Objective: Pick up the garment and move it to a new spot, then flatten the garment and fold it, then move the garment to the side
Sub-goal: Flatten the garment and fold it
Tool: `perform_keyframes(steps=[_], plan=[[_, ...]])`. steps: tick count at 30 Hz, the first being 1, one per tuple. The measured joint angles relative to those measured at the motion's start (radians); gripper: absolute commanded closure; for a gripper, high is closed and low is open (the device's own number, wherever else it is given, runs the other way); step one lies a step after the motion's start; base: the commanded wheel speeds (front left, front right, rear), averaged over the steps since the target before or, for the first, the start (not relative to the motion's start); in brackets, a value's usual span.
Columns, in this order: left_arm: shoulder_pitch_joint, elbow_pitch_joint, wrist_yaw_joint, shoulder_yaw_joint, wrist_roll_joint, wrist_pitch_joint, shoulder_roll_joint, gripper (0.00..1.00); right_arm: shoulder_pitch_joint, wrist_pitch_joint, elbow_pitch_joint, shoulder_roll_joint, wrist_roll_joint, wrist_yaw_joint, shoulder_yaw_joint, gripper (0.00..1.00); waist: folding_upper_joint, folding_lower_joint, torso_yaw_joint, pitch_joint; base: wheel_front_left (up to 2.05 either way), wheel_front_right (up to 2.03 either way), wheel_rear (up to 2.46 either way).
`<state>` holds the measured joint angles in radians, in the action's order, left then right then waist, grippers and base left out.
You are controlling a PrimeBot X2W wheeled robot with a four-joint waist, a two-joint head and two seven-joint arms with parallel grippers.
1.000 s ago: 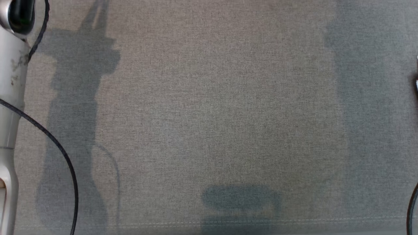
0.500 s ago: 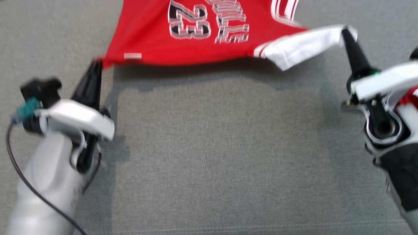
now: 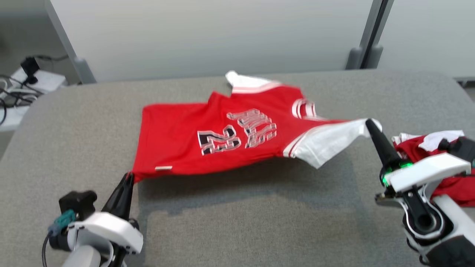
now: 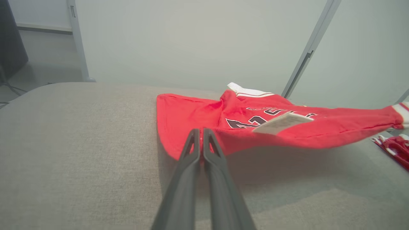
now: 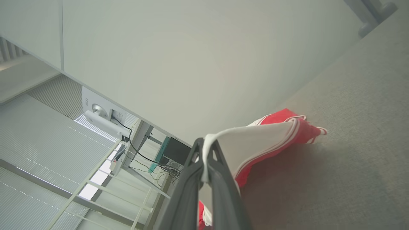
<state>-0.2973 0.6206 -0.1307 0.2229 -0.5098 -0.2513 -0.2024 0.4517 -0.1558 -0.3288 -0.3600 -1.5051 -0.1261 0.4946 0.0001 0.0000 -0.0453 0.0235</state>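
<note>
Your jersey is stretched between the two claws. Its near edge is lifted off the table and throws a shadow beneath, while its far part, beyond both tips, rests on the grey cloth. It is red with white sleeves, and the number and lettering on top are blurred. The left claw is clenched on the red hem corner, and your left wrist view shows its fingers pressed together with cloth pinched at the very tips. A small white label sits on the hem just right of that tip. The right claw is clamped on the edge of a white sleeve, whose fabric folds away ahead of it. The other sleeve lies well ahead of both claws, at the jersey's far edge. Just right of the right claw, behind its tip, a heap of red and white cloth lies on the table. Past the table, ahead of the claws, stands a pale wall with a grey post. Far to the left of the left claw, cables lie low beside the table.
</note>
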Motion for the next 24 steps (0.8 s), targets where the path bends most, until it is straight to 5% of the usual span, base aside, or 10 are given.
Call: perform_keyframes(steps=[14, 24], plan=[[0.214, -0.231, 0.001, -0.119, 0.071, 0.0, -0.001, 1.0, -0.178, -0.031, 0.211, -0.082, -0.02, 0.0, -0.021, 1.0, 0.0, 0.0, -0.004, -0.05, 0.0, 0.0, 0.0], [0.252, -0.295, 0.0, 0.015, 0.032, 0.201, -0.037, 1.0, -0.2, 0.059, 0.142, -0.086, 0.018, 0.0, 0.074, 1.0, 0.0, 0.0, 0.01, 0.051, 0.0, 0.0, 0.0]])
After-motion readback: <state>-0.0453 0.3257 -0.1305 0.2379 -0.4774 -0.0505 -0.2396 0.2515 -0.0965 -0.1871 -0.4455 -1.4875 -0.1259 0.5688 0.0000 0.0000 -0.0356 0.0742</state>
